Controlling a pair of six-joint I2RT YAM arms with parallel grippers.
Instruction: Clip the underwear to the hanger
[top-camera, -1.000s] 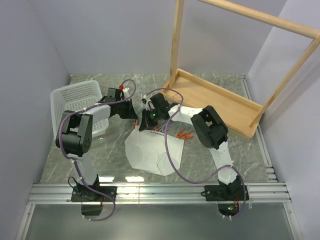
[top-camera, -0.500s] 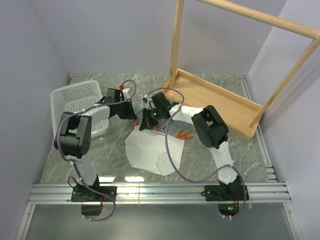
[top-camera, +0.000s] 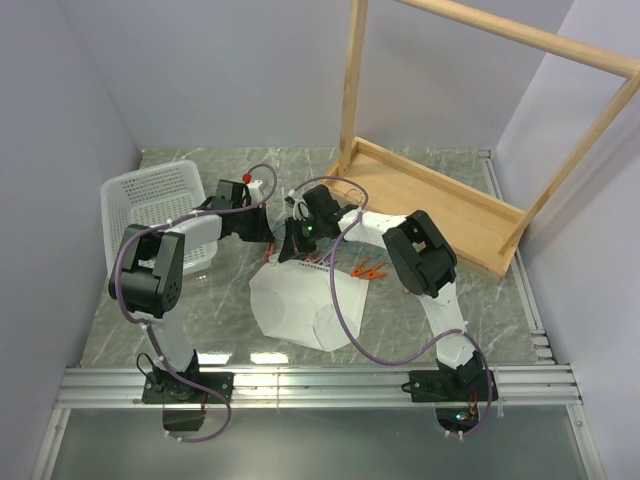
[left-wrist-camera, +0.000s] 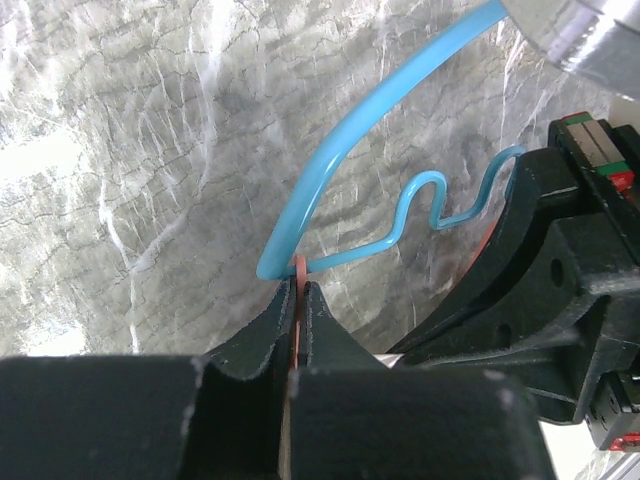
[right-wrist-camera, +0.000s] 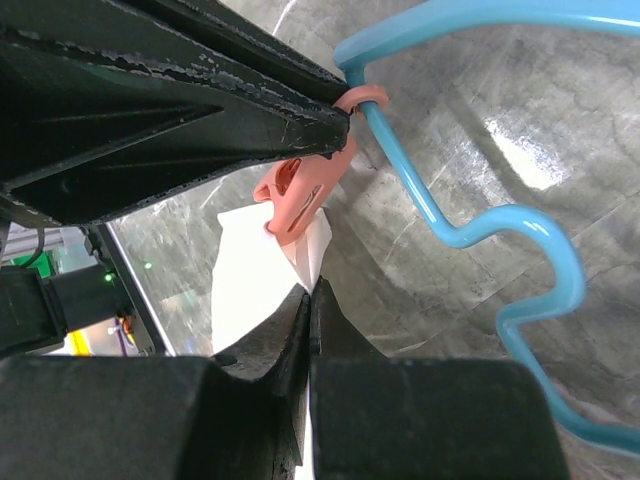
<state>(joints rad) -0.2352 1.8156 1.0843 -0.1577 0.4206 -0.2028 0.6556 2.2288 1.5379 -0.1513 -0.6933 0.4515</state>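
**Jaws pinching clip (right-wrist-camera: 300, 192) and underwear (top-camera: 300, 310)**

The right gripper (right-wrist-camera: 308, 292) is pressed together on a corner of the white underwear, which lies mid-frame on the table (top-camera: 200, 310). The left gripper (left-wrist-camera: 298, 290) squeezes the orange clip at the teal hanger (left-wrist-camera: 330, 168) end.

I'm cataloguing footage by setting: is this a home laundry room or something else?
Likely a lab test booth: plain grey panels enclose the marble-look table, and two robot arms are bolted to a metal rail.

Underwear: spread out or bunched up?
Spread out: the underwear lies mostly flat on the table, with only one corner pinched in the right gripper.
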